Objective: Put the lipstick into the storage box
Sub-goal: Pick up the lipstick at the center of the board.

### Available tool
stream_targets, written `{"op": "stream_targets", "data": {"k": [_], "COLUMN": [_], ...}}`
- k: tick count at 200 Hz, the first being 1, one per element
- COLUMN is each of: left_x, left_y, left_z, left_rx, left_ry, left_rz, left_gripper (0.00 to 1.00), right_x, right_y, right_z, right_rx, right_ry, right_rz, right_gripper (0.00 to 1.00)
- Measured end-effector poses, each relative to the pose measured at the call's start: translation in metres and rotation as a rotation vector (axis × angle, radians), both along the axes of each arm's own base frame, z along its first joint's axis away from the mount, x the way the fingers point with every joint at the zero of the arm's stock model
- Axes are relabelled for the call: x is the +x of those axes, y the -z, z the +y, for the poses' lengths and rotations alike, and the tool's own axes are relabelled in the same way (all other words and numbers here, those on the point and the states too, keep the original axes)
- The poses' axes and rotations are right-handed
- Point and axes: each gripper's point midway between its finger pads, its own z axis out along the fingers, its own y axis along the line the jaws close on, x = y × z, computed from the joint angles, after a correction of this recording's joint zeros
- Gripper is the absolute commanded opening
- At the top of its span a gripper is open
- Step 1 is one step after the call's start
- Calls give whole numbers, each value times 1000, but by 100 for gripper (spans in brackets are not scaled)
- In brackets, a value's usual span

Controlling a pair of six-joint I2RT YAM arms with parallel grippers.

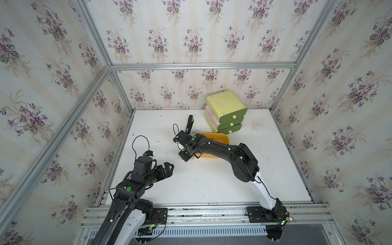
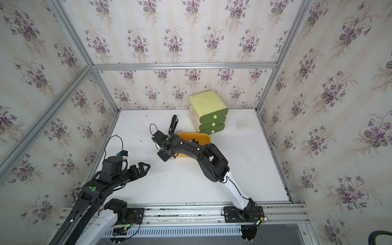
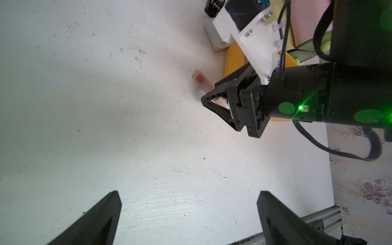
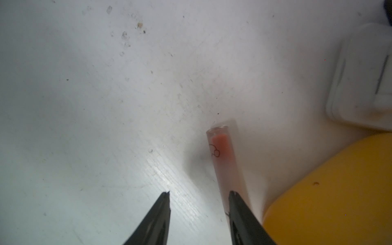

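The lipstick point(image 4: 222, 157), a clear tube with pink-red filling, lies on the white table right beside the storage box point(image 4: 339, 191), a shallow orange-yellow tray point(image 1: 222, 139). My right gripper point(image 4: 200, 193) hangs low over the table at the tray's near-left corner point(image 1: 185, 156). Its jaws stand apart with bare table between them. One of its fingers point(image 4: 239, 212) covers the tube's near end, so I cannot tell whether it touches. In the left wrist view the lipstick point(image 3: 200, 81) runs in behind that gripper's fingers. My left gripper point(image 3: 188, 193) is wide open and empty, at the front left of the table point(image 1: 169, 167).
A pale yellow-green three-drawer unit point(image 1: 227, 110) stands behind the tray at the back wall. A black oblong device point(image 1: 189, 124) and a white block point(image 4: 364, 80) lie just left of the tray's far end. Small items lie inside the tray point(image 2: 193, 140).
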Motion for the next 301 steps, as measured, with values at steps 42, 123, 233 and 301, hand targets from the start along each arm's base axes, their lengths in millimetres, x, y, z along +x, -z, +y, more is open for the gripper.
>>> {"op": "stream_targets", "data": {"k": [42,123,233,301], "left_x": [0,-1,-1,-1], "left_y": [0,1,3,-4], "left_z": [0,0,0,-3], "left_rx": [4,8,8,-2], "left_ry": [4,8,12,29], "left_rz": [-1,-2,6,-12], "left_gripper": [100,100,100,100], "right_x": [2,-10,-27,-41], "right_y": [7,18,25,0], "right_z": [-2,-4,-14,-19], "right_rx": [-24,-29,5,81], "right_ry": [2,-16,-7,3], "right_rz": [-1,63,114,128], "right_gripper": [50,46,18,16]}}
